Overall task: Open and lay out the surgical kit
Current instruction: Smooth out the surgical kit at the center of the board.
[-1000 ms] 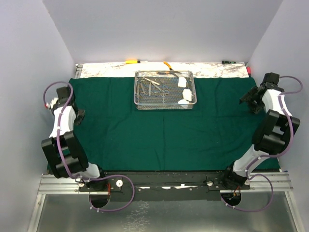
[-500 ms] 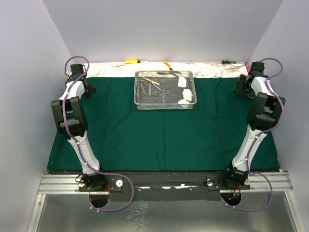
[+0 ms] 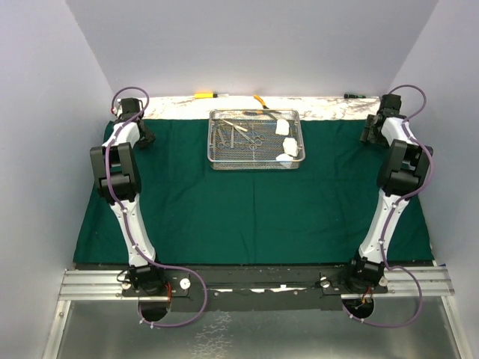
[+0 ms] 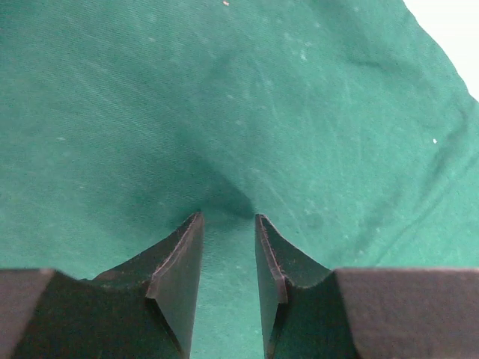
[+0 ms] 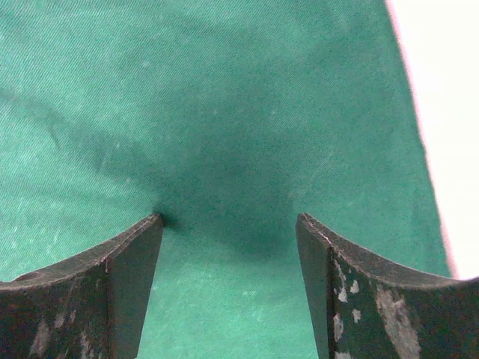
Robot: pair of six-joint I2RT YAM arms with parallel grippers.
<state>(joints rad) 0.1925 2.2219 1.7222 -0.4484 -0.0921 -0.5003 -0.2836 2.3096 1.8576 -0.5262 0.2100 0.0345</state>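
Green cloth wrap [image 3: 254, 202] looks soft, limp; corners suit pinching.
Left gripper [image 4: 228, 215] slightly apart, right gripper [image 5: 229, 217] wide, nothing clamped.

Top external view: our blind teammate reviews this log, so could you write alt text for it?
A dark green cloth lies spread flat, with a wire-mesh tray of instruments and white gauze at its far middle. The left gripper and right gripper are at its far corners.

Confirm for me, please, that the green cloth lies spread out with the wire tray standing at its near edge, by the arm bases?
Not quite: the top view shows the wire tray at the far edge of the green cloth, away from the arm bases. The cloth does lie spread out.
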